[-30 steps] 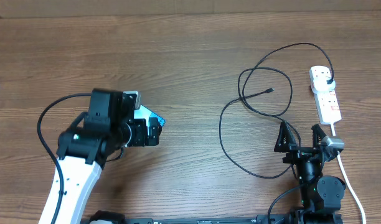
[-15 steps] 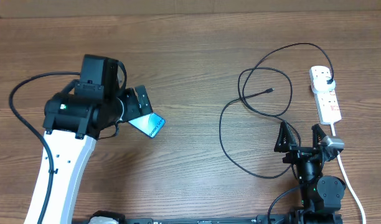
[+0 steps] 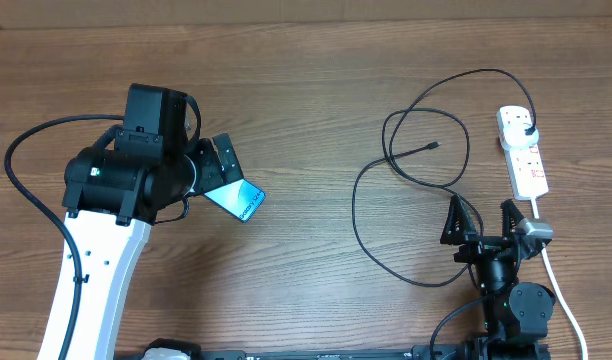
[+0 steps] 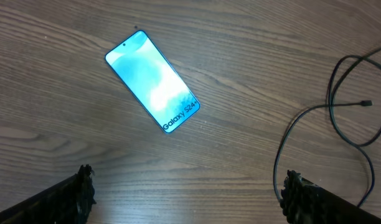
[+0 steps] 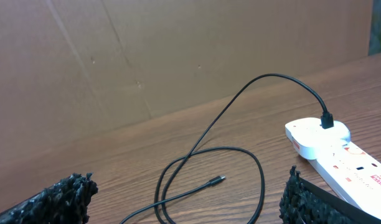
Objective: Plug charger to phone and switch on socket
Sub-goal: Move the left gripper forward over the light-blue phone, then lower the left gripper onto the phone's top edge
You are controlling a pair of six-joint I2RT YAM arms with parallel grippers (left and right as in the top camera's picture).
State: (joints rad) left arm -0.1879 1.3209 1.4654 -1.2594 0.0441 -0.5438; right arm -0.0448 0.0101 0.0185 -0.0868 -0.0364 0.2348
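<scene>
The phone [image 4: 152,90] lies flat on the wooden table with its light-blue screen up, and it also shows in the overhead view [image 3: 238,199]. My left gripper [image 4: 190,198] is open and empty and hovers above the phone without touching it [image 3: 218,163]. The charger is a black cable in loops [image 3: 411,175] with its connector tip [image 3: 433,147] lying free on the table [image 5: 220,180]. Its black plug [image 3: 527,128] sits in the white socket strip [image 3: 526,165] at the far right. My right gripper [image 3: 483,222] is open and empty, near the cable loops [image 5: 190,200].
The strip's white cord [image 3: 558,285] runs down the right side past my right arm's base. A brown cardboard wall [image 5: 147,56] stands behind the table. Part of the cable also shows at the right of the left wrist view [image 4: 346,106].
My left arm has risen and pulled back from low over the phone, uncovering most of it. The phone stays on the table. The right arm has not moved.
</scene>
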